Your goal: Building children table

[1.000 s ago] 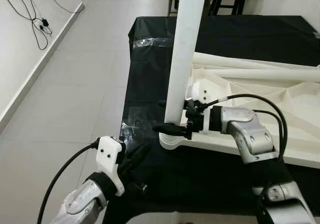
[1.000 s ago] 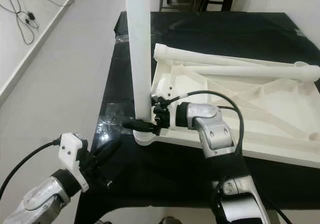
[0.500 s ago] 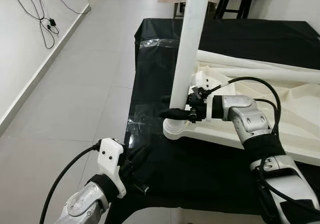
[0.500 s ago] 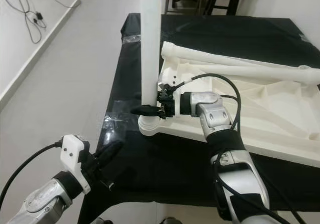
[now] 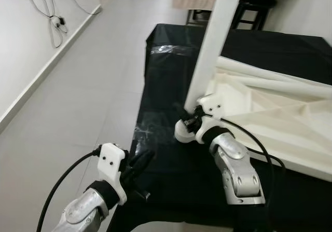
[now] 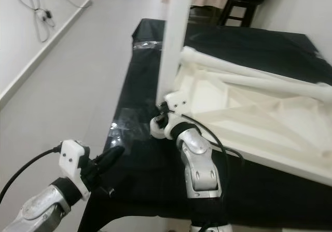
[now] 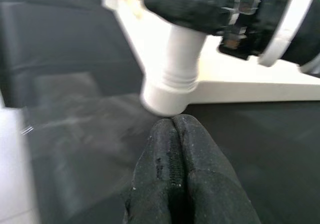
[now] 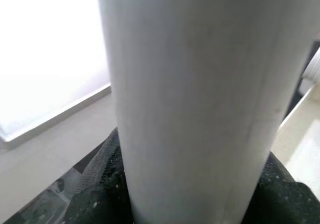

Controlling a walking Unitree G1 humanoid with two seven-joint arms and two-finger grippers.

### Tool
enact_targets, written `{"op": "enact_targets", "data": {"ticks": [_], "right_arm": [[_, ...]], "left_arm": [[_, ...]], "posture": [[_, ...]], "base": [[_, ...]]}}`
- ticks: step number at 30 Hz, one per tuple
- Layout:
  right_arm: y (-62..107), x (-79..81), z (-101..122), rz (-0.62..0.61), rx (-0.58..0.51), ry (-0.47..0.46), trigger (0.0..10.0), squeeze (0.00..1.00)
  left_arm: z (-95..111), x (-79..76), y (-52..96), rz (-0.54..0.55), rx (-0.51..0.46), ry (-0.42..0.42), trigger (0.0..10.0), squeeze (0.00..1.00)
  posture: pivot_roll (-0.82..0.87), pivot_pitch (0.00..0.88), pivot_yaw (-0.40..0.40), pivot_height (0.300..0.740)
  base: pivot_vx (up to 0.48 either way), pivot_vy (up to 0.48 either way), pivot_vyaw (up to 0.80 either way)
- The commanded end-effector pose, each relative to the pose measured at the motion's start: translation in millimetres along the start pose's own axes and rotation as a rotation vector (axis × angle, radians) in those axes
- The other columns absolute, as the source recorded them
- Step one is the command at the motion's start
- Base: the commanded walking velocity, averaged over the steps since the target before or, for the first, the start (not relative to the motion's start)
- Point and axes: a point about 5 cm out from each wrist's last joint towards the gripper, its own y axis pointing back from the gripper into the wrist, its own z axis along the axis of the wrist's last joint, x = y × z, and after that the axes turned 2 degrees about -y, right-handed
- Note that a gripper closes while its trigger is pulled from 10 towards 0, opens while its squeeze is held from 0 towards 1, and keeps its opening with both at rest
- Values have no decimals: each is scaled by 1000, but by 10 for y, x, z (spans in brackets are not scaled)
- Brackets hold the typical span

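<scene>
Grey tile floor [image 5: 78, 97] all around, with a black-covered work table [image 5: 171, 175] in the middle and a black cable [image 5: 54, 22] trailing along the wall at 10 o'clock. The upside-down white tabletop [image 5: 270, 112] lies on the black cover, and a white leg [image 5: 215, 45] stands nearly upright in its corner socket [image 5: 182, 132], tilted a bit toward 1 o'clock. The right gripper [image 5: 188, 119] is clamped on the leg right at its base, just above the socket. The right wrist view is where you really see it: black fingers [image 8: 95, 189] hugging both sides of the leg. The left gripper [image 7: 172, 149] is pressed shut with nothing in it, over the black cover at 7 o'clock from the socket, close but not touching. Two more loose legs lie across the tabletop.
</scene>
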Motion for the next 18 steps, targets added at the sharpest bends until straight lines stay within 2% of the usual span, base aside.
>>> {"op": "enact_targets", "data": {"ticks": [1, 2, 4, 7, 8, 9, 12, 14, 15, 16, 17, 18], "right_arm": [[71, 14, -486, 5, 225, -101, 0, 0], [58, -1, -507, -2, 232, -122, 0, 0], [65, 107, -494, 25, 243, -71, 0, 0], [104, 155, -503, -21, 274, -83, 0, 0], [113, 170, -481, 2, 264, -125, 10000, 0], [122, 204, -432, 76, 242, -160, 10000, 1000], [122, 175, -393, 133, 225, -147, 10000, 1000], [89, 33, -251, 281, 170, -92, 10000, 1000], [73, -32, -194, 317, 151, -69, 10000, 1000], [73, -32, -194, 317, 151, -69, 10000, 1000], [59, -94, -115, 393, 129, -42, 10000, 1000], [59, -94, -115, 393, 129, -42, 10000, 1000]], "left_arm": [[-36, -6, 17, -4, 8, 11, 10000, 0], [-34, -1, 11, -8, 8, 15, 10000, 0], [-29, 25, 14, 8, 1, 7, 10000, 0], [-27, 50, 20, 28, -8, 3, 10000, 0], [-27, 55, 19, 32, -9, 1, 10000, 0], [-28, 61, 16, 32, -9, 1, 10000, 0], [-32, 62, 13, 29, -8, 3, 10000, 0], [-42, 58, 6, 22, -5, 10, 10000, 0], [-46, 56, 4, 20, -5, 12, 10000, 0], [-46, 56, 4, 20, -5, 12, 10000, 0], [-50, 52, 0, 17, -4, 14, 10000, 0], [-50, 52, 0, 17, -4, 14, 10000, 0]], "posture": [[-16, 149, -63, 740], [-16, 149, -63, 740], [-30, 155, -62, 740], [-30, 153, -59, 740], [-30, 153, -59, 740], [-27, 152, -54, 740], [-27, 152, -54, 740], [-29, 150, -44, 740], [-29, 150, -44, 740], [-29, 150, -44, 740], [-31, 145, -40, 740], [-31, 145, -40, 740]], "base": [[0, 0, 0], [0, 0, 0], [0, 0, 0], [0, 0, 0], [0, 0, 0], [0, 0, 0], [0, 0, 0], [0, 0, 0], [0, 0, 0], [0, 0, 0], [0, 0, 0], [0, 0, 0]]}}
